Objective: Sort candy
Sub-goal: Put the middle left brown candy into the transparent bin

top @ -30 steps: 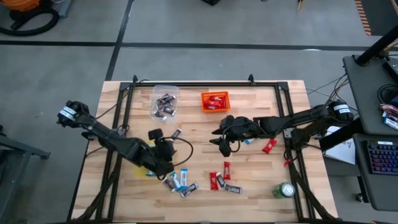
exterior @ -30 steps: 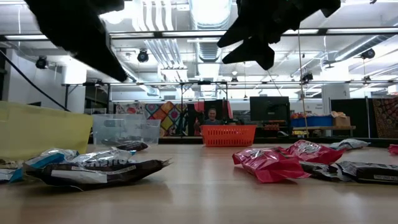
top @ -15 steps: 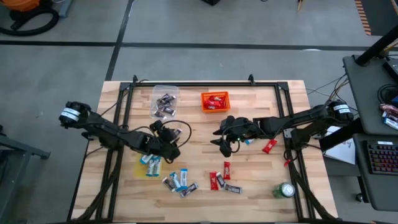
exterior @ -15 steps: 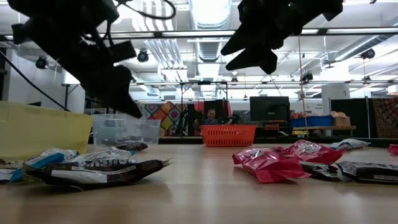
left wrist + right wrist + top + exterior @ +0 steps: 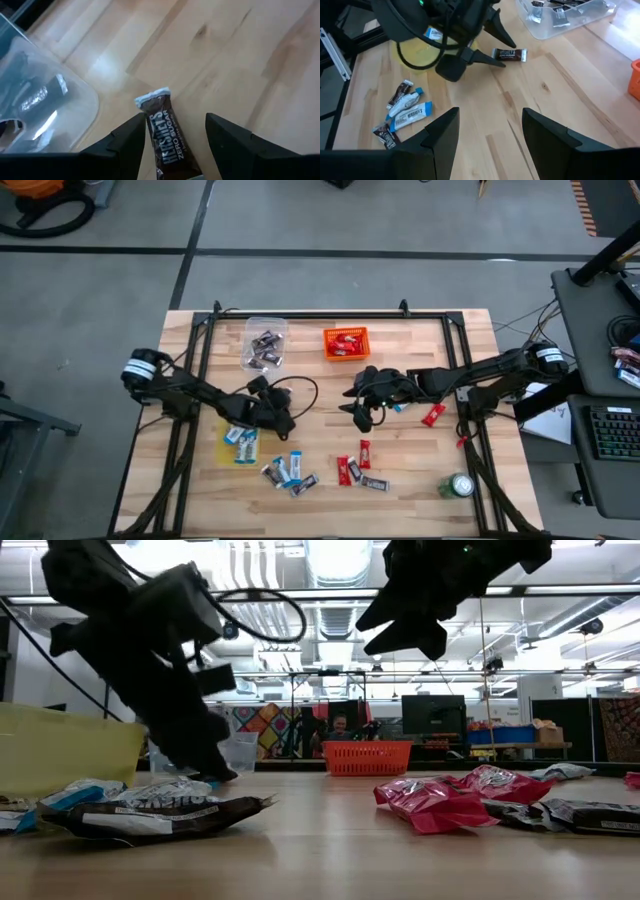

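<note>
A dark brown candy bar point(image 5: 167, 137) lies flat on the wooden table beside the clear bin point(image 5: 265, 345). My left gripper point(image 5: 175, 118) is low over it, open and slanting down, with one finger on each side of the bar point(image 5: 510, 54). My right gripper point(image 5: 360, 418) hangs open above the table's middle, holding nothing. More candy point(image 5: 290, 472) in dark, blue-and-white and red wrappers lies scattered near the front edge. My left gripper has the bar lying lengthwise between its open fingers, flat on the table. One finger point(image 5: 131, 136) stands close against the bar's long side. I cannot tell whether it touches.
The clear bin holds dark bars, the orange bin point(image 5: 346, 342) holds red ones, and the yellow bin point(image 5: 240, 444) holds blue-and-white ones. A green can point(image 5: 460, 485) stands at the front right. A red candy point(image 5: 432, 415) lies right of my right gripper.
My left gripper has moved from above the yellow bin toward the far edge and down. It now sits low over the dark bar by the clear bin. The bar has not moved.
</note>
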`<state>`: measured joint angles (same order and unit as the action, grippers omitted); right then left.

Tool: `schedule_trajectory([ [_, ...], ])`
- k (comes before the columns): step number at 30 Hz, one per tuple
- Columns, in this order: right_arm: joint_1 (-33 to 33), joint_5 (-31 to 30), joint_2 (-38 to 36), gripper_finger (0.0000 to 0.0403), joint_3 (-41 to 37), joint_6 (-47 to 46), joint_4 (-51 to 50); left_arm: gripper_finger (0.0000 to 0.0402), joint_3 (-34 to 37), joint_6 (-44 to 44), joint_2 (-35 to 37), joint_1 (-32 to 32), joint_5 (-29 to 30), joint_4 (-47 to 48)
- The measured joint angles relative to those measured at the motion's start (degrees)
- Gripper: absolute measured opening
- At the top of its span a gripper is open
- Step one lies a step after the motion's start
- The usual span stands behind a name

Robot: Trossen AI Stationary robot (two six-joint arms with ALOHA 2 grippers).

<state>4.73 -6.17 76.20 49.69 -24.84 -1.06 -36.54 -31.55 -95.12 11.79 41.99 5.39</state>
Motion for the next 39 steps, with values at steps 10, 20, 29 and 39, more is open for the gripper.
schedule_trajectory([
  [10, 0.0, 0.0, 0.0, 0.0203, 0.0, -0.2, -0.1, 0.0157, -1.4, 0.0, -2.6, -0.4, -0.8, 0.0],
  [20, 0.0, 0.0, 0.0, 0.0203, 0.0, 0.1, -0.1, 0.0010, -2.7, 0.8, -2.2, -0.4, -2.9, -0.1],
  [29, 0.6, 0.6, -3.8, 0.0203, 0.0, 1.7, -0.4, 0.0004, -6.3, 10.9, 8.9, 0.0, -7.1, 2.2],
  [39, 1.5, -0.6, -3.2, 0.0203, -0.2, 2.3, -0.2, 0.0002, -6.5, 17.8, 31.3, -11.7, -3.7, 16.1],
])
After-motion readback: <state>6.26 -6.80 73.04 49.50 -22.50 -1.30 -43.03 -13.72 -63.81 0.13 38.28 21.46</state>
